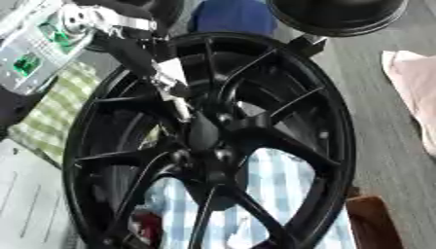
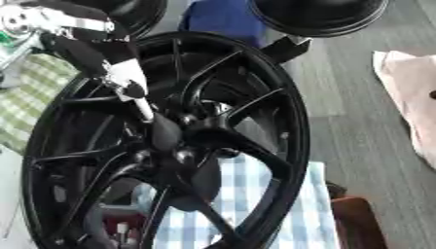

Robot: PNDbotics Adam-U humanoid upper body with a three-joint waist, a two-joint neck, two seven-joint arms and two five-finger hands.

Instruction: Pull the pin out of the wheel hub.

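Grey floor (image 1: 383, 146), left hand (image 2: 119, 73) on pin (image 2: 143, 109)

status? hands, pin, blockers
Left hand at silver pin, grip unclear. Right hand unseen. Pin at black spoked wheel's hub. Nothing blocking.

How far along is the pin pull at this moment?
Done: the left hand has reached the black wheel from the upper left. In hand: its fingers are at a pale pin just above the hub. Left: the pin looks still seated, so pulling it free remains. The right hand isn't visible.
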